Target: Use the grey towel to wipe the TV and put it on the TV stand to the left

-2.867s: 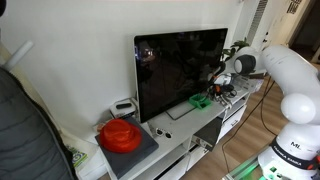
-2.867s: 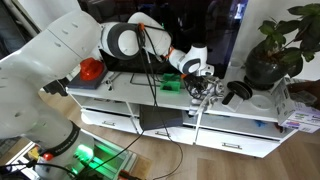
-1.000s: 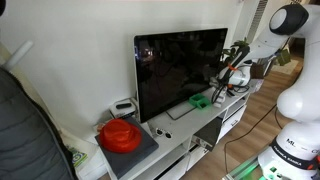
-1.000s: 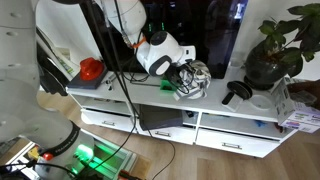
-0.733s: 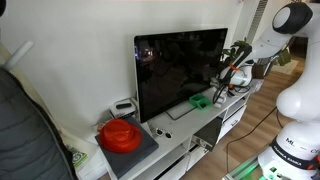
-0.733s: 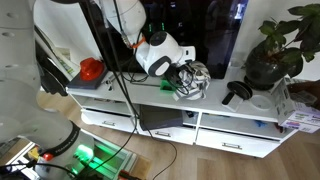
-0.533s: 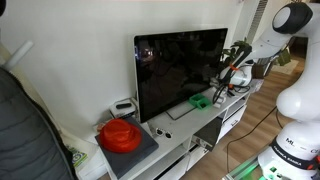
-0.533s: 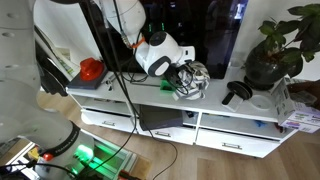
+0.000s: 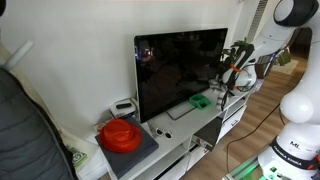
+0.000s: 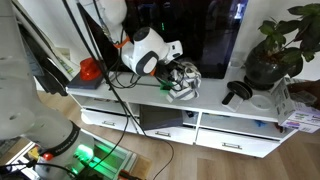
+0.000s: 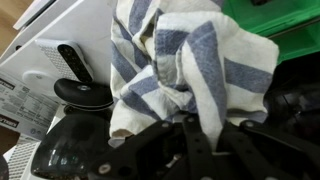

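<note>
White TV stand (image 10: 222, 102) below dark TV (image 9: 180, 68)

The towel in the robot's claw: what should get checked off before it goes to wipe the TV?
1. Grip: ok. The gripper is shut on the striped towel.
2. Towel off the TV stand: ok, it seems to hang above the top.
3. Towel spread flat for wiping: not ok, it is bunched up.
4. Contact with the TV screen: cannot tell; the gripper is beside the screen's edge.
5. Clearance from the plant: cannot tell.
6. Green item below the screen out of the way: cannot tell.
</note>
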`<state>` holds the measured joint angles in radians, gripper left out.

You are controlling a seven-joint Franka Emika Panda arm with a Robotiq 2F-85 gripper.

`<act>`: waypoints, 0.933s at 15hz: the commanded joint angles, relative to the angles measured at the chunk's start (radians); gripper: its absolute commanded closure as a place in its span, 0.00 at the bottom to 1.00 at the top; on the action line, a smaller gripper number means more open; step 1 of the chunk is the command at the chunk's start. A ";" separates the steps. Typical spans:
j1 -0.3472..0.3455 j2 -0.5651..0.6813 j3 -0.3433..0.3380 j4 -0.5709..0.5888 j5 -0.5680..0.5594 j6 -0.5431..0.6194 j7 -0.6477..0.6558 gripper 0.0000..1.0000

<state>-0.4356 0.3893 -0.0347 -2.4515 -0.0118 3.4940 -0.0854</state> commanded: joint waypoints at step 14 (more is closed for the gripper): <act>0.458 -0.385 0.113 -0.303 -0.371 -0.143 0.072 0.98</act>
<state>-0.0026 0.0223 0.0102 -2.7411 -0.2173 3.3948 -0.1708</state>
